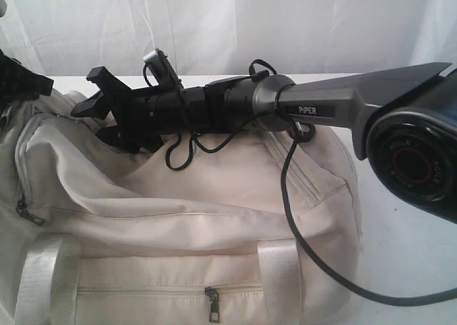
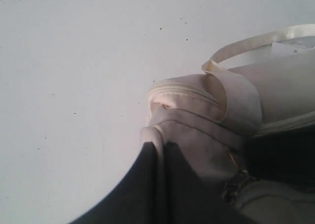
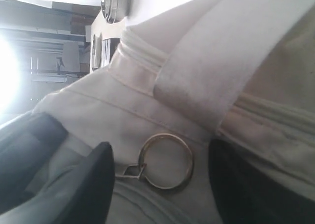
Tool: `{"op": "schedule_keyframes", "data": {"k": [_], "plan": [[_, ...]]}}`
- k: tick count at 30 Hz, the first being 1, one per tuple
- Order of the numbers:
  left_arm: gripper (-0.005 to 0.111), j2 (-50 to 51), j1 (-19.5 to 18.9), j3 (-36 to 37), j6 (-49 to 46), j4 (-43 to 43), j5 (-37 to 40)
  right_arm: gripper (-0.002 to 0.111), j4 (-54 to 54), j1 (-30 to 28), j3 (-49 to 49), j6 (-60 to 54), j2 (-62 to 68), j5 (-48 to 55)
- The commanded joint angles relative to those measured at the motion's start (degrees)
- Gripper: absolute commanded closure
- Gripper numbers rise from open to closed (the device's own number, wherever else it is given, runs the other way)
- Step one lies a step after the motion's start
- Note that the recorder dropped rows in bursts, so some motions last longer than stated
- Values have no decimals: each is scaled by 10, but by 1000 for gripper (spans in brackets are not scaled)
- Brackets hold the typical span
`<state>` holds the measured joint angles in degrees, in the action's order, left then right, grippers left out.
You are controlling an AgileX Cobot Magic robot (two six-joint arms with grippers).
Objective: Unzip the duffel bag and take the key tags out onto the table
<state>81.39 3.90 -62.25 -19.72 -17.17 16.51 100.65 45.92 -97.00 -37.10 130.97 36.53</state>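
The cream duffel bag (image 1: 214,218) fills the lower left of the exterior view and lies on the white table (image 1: 410,257). My right arm reaches left across the bag's top, where its gripper (image 1: 93,93) stands open. In the right wrist view that gripper (image 3: 160,145) has one dark finger on each side of a brass-coloured ring (image 3: 166,161) on a zip pull lying on the fabric. My left gripper (image 1: 39,86) is at the bag's left end. Up close, the left gripper (image 2: 160,147) is shut on a fold of the bag's fabric (image 2: 197,130). The key tags are hidden.
A black cable (image 1: 300,218) hangs from the right arm over the bag and onto the table. Dark zip pulls sit on the front pocket (image 1: 212,305) and the left side (image 1: 26,212). A pale strap (image 2: 256,41) arches over the table. A white curtain (image 1: 214,25) hangs behind.
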Motion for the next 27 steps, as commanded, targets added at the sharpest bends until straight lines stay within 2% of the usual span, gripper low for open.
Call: {"op": "schedule_keyframes", "data": {"k": [1, 5, 11, 15, 20, 27], "plan": [[107, -8, -4, -4, -2, -10, -55, 59, -7, -3, 2, -2, 17, -13], [107, -8, -4, -4, -2, -12, -55, 73, -7, -2, -11, -18, 18, 1], [107, -8, -4, -4, -2, -17, -52, 87, -7, -2, -41, -72, 18, 29], [107, -8, -4, -4, -2, -17, -50, 108, -7, -3, -59, -127, 17, 58], [107, -8, -4, -4, -2, -17, -45, 108, -7, -3, -76, -142, 16, 72], [107, -8, -4, -4, -2, -17, -45, 108, -7, -37, -77, -172, 15, 100]]}}
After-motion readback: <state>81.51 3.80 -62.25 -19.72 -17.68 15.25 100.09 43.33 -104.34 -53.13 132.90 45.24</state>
